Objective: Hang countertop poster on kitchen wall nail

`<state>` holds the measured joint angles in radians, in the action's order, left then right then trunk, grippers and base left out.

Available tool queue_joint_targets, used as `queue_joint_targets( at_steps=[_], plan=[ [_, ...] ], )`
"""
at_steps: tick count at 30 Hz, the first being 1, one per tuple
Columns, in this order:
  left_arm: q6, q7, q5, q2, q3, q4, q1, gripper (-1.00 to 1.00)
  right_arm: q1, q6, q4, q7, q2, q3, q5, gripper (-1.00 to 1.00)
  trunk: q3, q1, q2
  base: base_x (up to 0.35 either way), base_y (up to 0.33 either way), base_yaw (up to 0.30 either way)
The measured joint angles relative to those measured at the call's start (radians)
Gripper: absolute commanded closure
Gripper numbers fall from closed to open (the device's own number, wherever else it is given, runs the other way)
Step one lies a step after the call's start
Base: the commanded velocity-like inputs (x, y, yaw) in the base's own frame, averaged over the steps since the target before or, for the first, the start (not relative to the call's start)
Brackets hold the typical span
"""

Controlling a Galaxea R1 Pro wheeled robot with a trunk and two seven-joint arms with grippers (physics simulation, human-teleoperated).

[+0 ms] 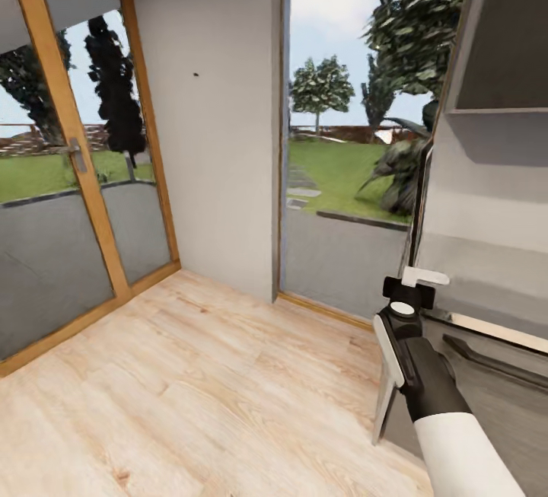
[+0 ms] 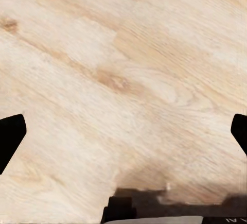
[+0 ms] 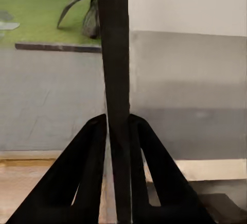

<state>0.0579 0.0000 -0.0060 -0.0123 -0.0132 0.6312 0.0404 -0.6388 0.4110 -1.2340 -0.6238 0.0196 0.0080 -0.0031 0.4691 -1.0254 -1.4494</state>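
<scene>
two black fingers of the right pincer [image 3: 117,170] pressed against either face of the poster [image 3: 114,54], seen edge-on as a dark upright strip in the right wrist view. from the head camera, same poster [image 1: 385,390] held upright beside the right arm, thin pale edge showing, at mid-height on the right in front of the window's right edge. one tiny wall nail [image 1: 196,74] high on the grey wall [image 1: 221,177] between glass door [image 1: 76,200] and window. left pincer [image 2: 123,136] spread wide over floorboards, gripping nothing.

Pale matt wood-grain floor [image 1: 190,375], glass door [image 1: 46,253]
</scene>
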Motion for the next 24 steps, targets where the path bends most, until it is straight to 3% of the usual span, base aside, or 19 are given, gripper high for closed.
queue_joint_targets(
  at_steps=[13,14,15,17,21,24],
  plan=[
    [0.0,0.0,0.0,0.0,0.0,0.0,0.0,-1.0,0.0,0.0,0.0,0.006,0.003,0.008,-0.001,1.0,0.0,0.0,0.0,-0.101,0.271,0.279],
    [0.0,0.0,0.0,0.0,0.0,0.0,0.0,-1.0,0.0,-0.001,0.0,0.008,0.005,0.046,-0.004,1.0,0.0,0.0,0.0,-0.005,0.289,0.118],
    [0.0,0.0,0.0,0.0,0.0,0.0,-0.001,-1.0,0.0,-0.002,-0.002,0.009,0.007,0.109,-0.006,1.0,0.0,0.0,0.0,-0.004,0.279,0.094],
    [0.0,0.0,0.0,0.0,0.0,0.0,-0.001,-1.0,0.001,0.0,-0.003,0.009,0.007,0.159,-0.003,1.0,0.0,0.0,0.0,-0.002,0.192,0.054],
    [0.0,0.0,0.0,0.0,0.0,0.0,0.0,-1.0,0.005,0.0,-0.004,0.046,0.007,0.196,-0.009,1.0,0.0,0.0,0.0,-0.001,0.085,0.024],
    [0.001,0.0,0.0,0.0,0.0,0.0,0.0,-1.0,0.037,-0.003,-0.006,0.193,0.003,0.205,-0.026,1.0,0.0,0.0,0.0,0.0,0.023,0.007]
  ],
)
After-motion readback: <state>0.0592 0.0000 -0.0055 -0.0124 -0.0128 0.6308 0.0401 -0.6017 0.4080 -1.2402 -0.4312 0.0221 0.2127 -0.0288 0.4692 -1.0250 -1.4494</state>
